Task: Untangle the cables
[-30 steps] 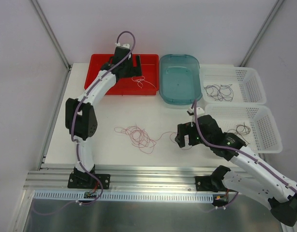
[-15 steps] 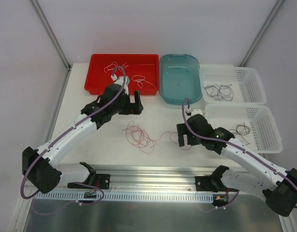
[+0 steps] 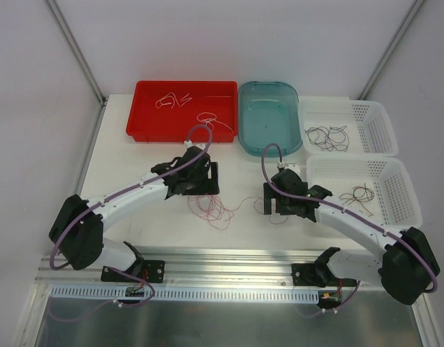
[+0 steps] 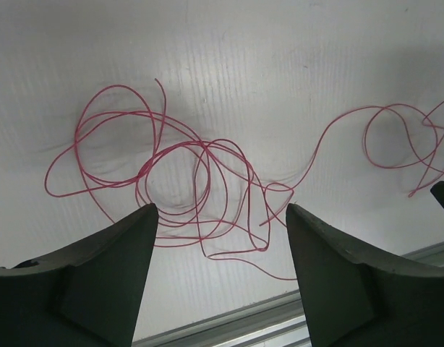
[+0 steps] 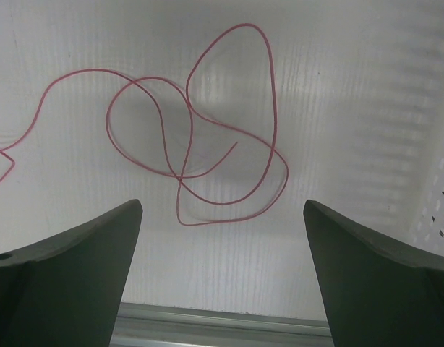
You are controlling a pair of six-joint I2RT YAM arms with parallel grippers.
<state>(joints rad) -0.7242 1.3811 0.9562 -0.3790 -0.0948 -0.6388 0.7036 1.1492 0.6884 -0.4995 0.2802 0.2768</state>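
Two grippers noted, both with jaws spread wide and nothing clamped. Left gripper (image 4: 218, 217) hangs above the table (image 3: 135, 159); the main tangle of the dark red cable (image 4: 200, 184) lies in the gap between its jaws and just ahead of them. Right gripper (image 5: 222, 206): the cable's smaller crossed loops (image 5: 207, 144) lie ahead of its jaws, centred on the gap. One thin strand joins the two clusters.

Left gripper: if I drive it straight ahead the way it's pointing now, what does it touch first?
Most likely the red cable tangle, lying on the table right between the open fingers of the left gripper. How far above it the fingers are is unclear.
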